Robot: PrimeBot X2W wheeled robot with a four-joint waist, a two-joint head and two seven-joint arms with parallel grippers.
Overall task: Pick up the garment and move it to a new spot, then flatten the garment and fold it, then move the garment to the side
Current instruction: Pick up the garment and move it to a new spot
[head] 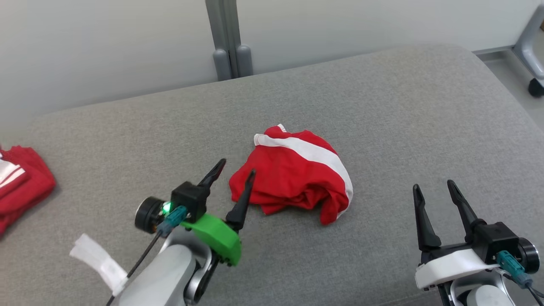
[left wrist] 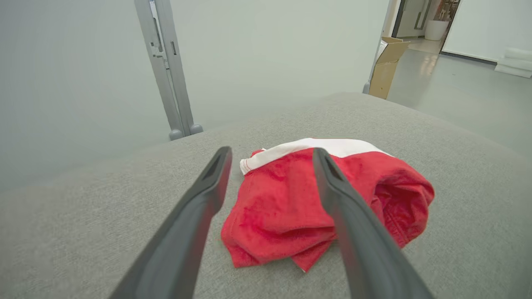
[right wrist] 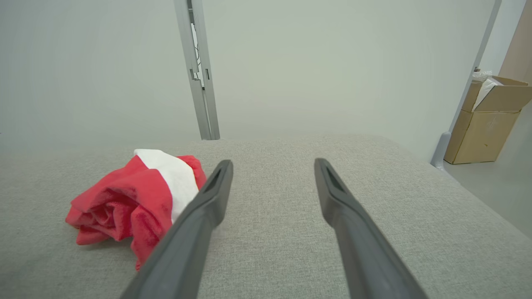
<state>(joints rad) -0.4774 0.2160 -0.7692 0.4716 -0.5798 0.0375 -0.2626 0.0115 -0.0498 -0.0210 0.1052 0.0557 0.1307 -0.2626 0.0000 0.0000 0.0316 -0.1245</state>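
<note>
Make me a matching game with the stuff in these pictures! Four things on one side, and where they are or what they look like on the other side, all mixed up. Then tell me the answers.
Things:
1. garment
2. red pile
3. left gripper
4. cardboard box

Descriptions:
a. brown
b. open, pointing at the garment
c. crumpled in the middle of the grey cushion
d. at the cushion's left edge in the head view

Pairs: 1-c, 2-d, 3-b, 4-a
</note>
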